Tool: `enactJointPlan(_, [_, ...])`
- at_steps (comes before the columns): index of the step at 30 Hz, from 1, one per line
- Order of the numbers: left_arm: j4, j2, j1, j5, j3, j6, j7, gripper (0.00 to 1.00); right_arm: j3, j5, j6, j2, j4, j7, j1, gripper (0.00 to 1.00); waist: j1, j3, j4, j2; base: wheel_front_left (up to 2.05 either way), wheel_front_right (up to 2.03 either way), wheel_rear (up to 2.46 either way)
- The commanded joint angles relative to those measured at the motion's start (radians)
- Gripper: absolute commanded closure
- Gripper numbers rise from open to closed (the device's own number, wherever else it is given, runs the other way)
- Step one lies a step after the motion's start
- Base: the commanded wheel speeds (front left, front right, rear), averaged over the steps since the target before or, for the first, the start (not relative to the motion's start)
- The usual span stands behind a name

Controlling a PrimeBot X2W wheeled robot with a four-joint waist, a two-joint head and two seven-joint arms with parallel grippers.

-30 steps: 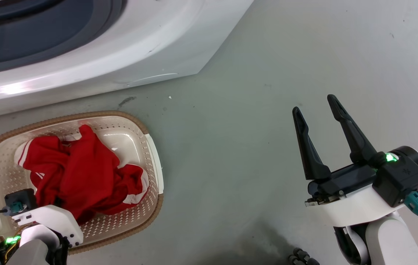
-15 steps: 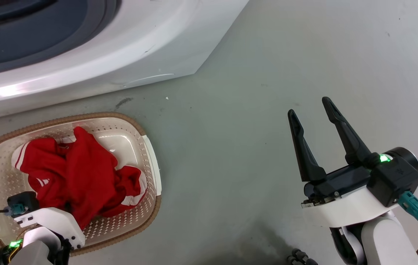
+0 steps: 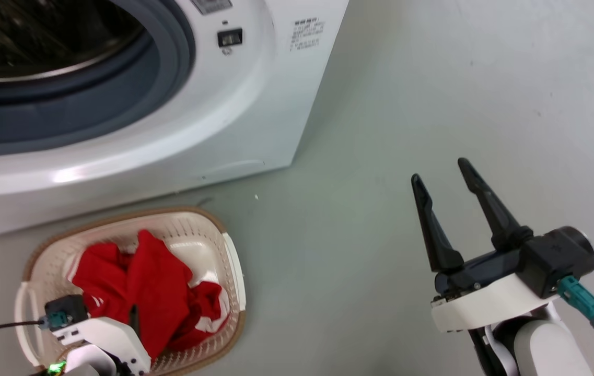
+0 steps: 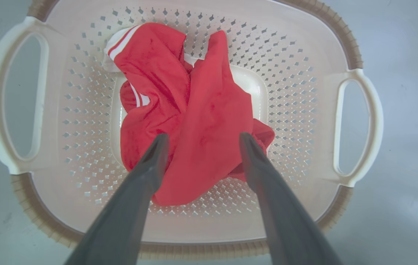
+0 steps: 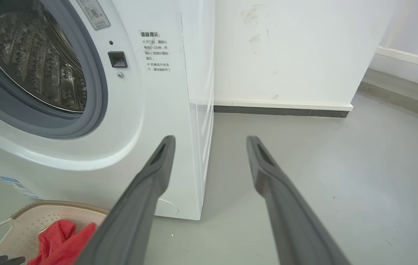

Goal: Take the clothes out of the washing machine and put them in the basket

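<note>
1. Your left gripper (image 4: 204,136) hangs straight over the basket (image 4: 345,36). Its fingers point down into the basket and are spread wide, with nothing pinched between them. That reads as a release pose: a wide opening lets cloth drop free instead of snagging.
2. The clothes (image 4: 194,121) lie crumpled in the middle of the basket, red with white stripes, one fold reaching toward the far wall. As far as you can see, they sit inside the rim all round, so nothing looks in need of tucking in.
3. The basket stands on the floor (image 3: 354,235) just in front of the washing machine (image 3: 255,104), below its opening. That spot probably keeps the carry from drum to drop short.
4. Your right gripper (image 3: 439,170) is held off to the right over bare floor, well apart from the basket. Its fingers are wide and empty, aimed past the machine's corner. It looks parked there to keep out of the left arm's way.
5. Farther on, the machine's opening shows the grey ring (image 5: 96,92) and the steel drum (image 5: 39,55). The part of the drum you can see is bare metal with no red cloth. The rest is out of view, so you cannot tell whether it is empty; look inside before you call the job done.
</note>
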Motion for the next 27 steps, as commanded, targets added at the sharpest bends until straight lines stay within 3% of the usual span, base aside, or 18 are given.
enactJointPlan(1, [-0.001,-0.006,0.018,0.006,0.0,-0.005,-0.006,0.0,0.001,0.003,-0.001,0.001,0.003,0.005,0.014,0.0,0.0,-0.078,0.024,0.0,0.0,0.0,0.0])
enactJointPlan(6, [-0.078,-0.012,0.053,0.044,0.011,0.02,-0.012,0.0,-0.005,0.003,-0.001,0.001,0.013,0.024,0.054,0.0,0.0,-0.193,0.061,0.0,0.0,0.0,0.0])
enactJointPlan(14, [-0.351,-0.014,0.121,0.185,0.085,0.07,-0.012,0.0,-0.014,-0.006,-0.001,0.001,0.016,0.057,0.111,0.0,0.0,-0.295,0.148,0.0,0.0,0.0,0.0])
enactJointPlan(25, [-0.802,-0.037,0.234,0.405,0.202,0.095,-0.011,0.0,-0.055,0.007,-0.001,0.001,0.038,0.064,0.179,0.0,0.0,-0.394,0.249,0.0,0.0,0.0,0.0])
enactJointPlan(27, [-0.969,-0.043,0.278,0.475,0.234,0.116,-0.011,0.0,-0.066,0.0,-0.001,0.001,0.046,0.068,0.197,0.0,0.0,-0.424,0.276,0.0,0.0,0.0,0.0])
